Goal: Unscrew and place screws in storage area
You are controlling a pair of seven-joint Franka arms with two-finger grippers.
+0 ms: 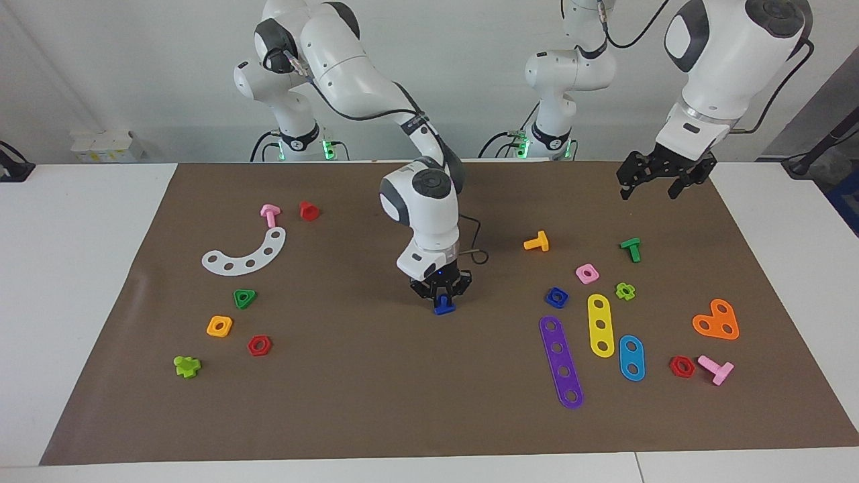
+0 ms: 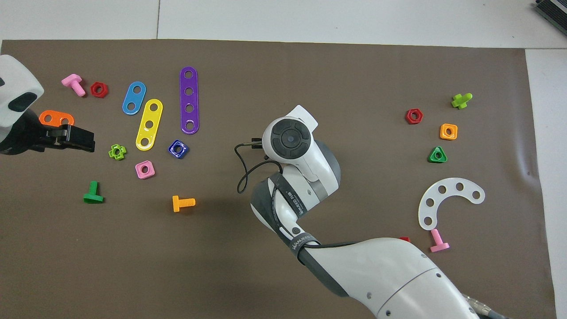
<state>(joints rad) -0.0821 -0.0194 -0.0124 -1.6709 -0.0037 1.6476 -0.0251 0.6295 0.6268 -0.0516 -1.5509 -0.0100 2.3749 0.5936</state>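
Note:
My right gripper (image 1: 442, 300) points down over the middle of the brown mat (image 1: 376, 396) and is shut on the dark-blue bolt (image 1: 444, 308). The bolt hangs just above the mat or on it; I cannot tell which. In the overhead view the right arm's wrist (image 2: 290, 138) hides this gripper and the bolt. The dark-blue square nut (image 1: 556, 296) lies alone on the mat toward the left arm's end, beside the yellow strip; it also shows in the overhead view (image 2: 178, 149). My left gripper (image 1: 652, 190) waits open and empty, raised over the mat's edge at its own end (image 2: 77, 139).
Toward the left arm's end lie purple (image 1: 562, 362), yellow (image 1: 600, 325) and blue (image 1: 631, 357) strips, an orange plate (image 1: 717, 322), and orange (image 1: 537, 242), green (image 1: 631, 249) and pink (image 1: 717, 368) bolts. Toward the right arm's end lie a white arc (image 1: 246, 254), nuts and a pink bolt (image 1: 270, 215).

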